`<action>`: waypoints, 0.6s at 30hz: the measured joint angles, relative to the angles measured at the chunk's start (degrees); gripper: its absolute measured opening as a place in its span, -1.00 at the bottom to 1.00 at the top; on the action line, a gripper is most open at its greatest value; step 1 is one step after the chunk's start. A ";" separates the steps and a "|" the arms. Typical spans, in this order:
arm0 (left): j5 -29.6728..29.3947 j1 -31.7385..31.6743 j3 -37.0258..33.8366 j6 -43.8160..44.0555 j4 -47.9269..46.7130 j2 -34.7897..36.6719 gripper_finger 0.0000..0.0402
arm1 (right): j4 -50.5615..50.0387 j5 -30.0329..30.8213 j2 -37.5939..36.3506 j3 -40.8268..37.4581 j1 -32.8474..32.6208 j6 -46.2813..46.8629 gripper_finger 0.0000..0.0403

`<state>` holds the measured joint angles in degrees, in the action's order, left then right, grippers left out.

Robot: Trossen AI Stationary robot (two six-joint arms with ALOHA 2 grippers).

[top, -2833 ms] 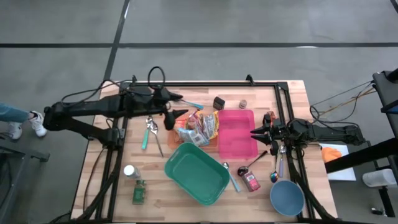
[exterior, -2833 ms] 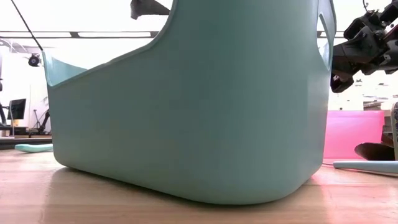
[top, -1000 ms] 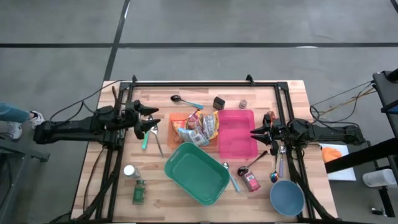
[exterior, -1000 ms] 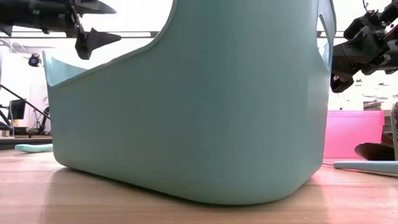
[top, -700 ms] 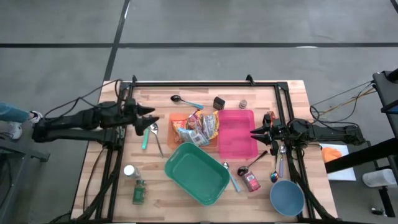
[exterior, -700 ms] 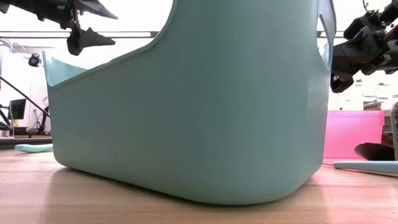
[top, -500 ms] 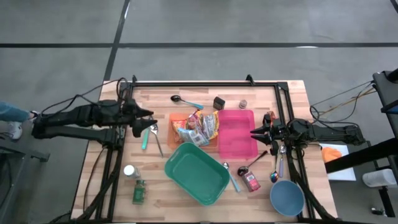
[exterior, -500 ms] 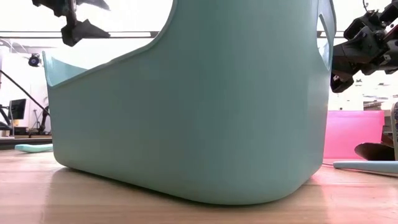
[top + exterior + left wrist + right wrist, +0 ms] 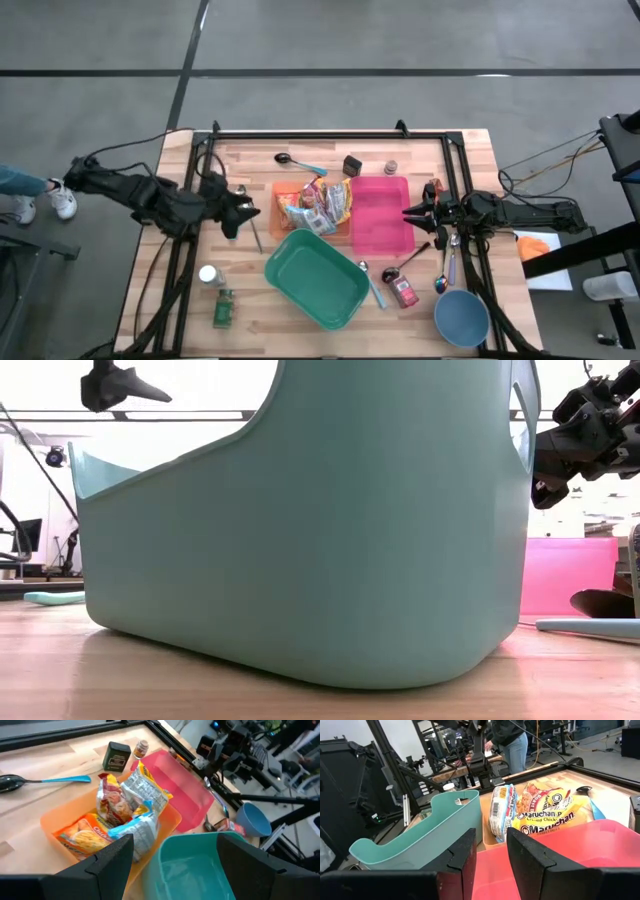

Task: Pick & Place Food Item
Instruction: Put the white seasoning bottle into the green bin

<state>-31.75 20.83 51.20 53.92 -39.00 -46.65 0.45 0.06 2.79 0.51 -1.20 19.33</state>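
Several food packets (image 9: 320, 203), noodle packs among them (image 9: 120, 815), stand and lean inside an orange bin (image 9: 283, 192) at mid-table. A pink bin (image 9: 380, 212) stands beside it and a teal bin (image 9: 315, 278) nearer the front edge. My left gripper (image 9: 245, 212) hovers open and holds nothing, left of the orange bin and above a metal utensil with a teal handle (image 9: 235, 218); in the left wrist view its fingers (image 9: 110, 860) frame the orange and teal bins. My right gripper (image 9: 408, 212) waits at the pink bin's right edge, fingers slightly apart (image 9: 492, 870), with nothing between them.
A blue-handled spoon (image 9: 298, 162), a dark box (image 9: 352, 164) and a small bottle (image 9: 391, 167) lie at the far side. A blue bowl (image 9: 461, 318), a red box (image 9: 404, 290) and spoons sit front right; a white bottle (image 9: 208, 275) and a green packet (image 9: 223, 308) front left. A person (image 9: 512, 740) stands beyond the table.
My left gripper has come down and swung toward the table's near edge, the arm now coming in at a slant from the far left. It has also turned about its wrist. Nothing on the table has moved.
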 joint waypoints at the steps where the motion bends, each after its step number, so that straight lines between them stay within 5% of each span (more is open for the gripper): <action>1: -1.83 1.47 0.67 1.32 0.04 -1.44 0.42 | 0.00 0.01 0.00 -0.01 0.00 0.00 -0.47; 7: -3.50 4.90 7.70 13.39 -8.83 -11.80 0.42 | -0.02 0.01 0.00 0.00 0.01 0.00 -0.47; 18: 19.86 5.01 25.15 21.30 -38.03 -27.99 0.42 | 0.00 0.01 0.00 0.00 0.01 0.00 -0.47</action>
<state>-11.89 25.85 76.35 75.22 -77.04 -74.64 0.45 0.08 2.79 0.51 -1.20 19.33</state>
